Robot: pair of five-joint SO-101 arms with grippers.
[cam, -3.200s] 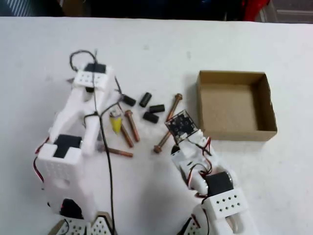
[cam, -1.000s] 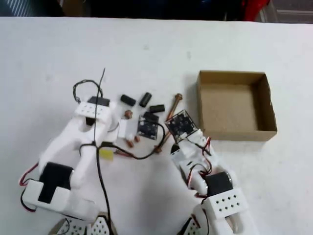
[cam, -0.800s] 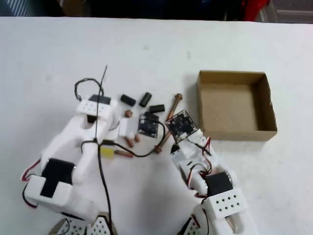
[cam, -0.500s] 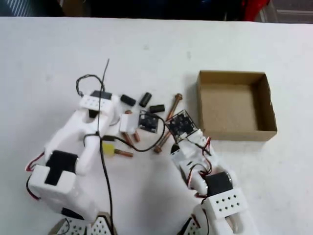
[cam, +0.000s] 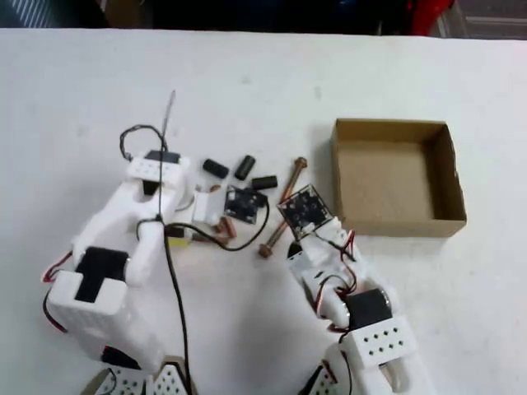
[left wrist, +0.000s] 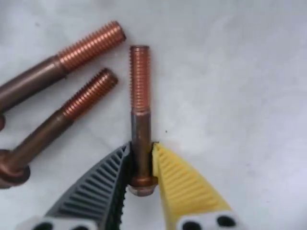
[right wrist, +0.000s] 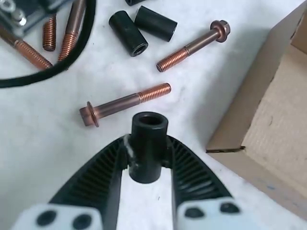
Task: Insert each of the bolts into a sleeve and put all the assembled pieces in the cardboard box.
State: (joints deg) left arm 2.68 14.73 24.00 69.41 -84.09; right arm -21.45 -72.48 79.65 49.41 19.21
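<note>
My left gripper (left wrist: 140, 146) is shut on a copper bolt (left wrist: 140, 110), gripping near its head, with the thread pointing away. Two more bolts (left wrist: 57, 62) (left wrist: 48, 132) lie beside it on the table. My right gripper (right wrist: 147, 142) is shut on a black sleeve (right wrist: 149, 127), held upright with its bore open at the top. Beyond it lie two bolts (right wrist: 124, 105) (right wrist: 192, 45) and two loose sleeves (right wrist: 127, 33) (right wrist: 156, 23). In the high view the left arm (cam: 148, 206) and right arm (cam: 329, 255) are apart. The cardboard box (cam: 395, 177) stands at the right.
A black cable (right wrist: 48, 72) loops over the table between the arms. The box's near corner (right wrist: 225, 143) is close beside my right gripper. White table stretches beyond the parts toward the far edge (cam: 263, 74).
The left arm has come down among the bolts, turned its wrist toward the right arm, and shifted slightly toward the near side. The right arm has kept still.
</note>
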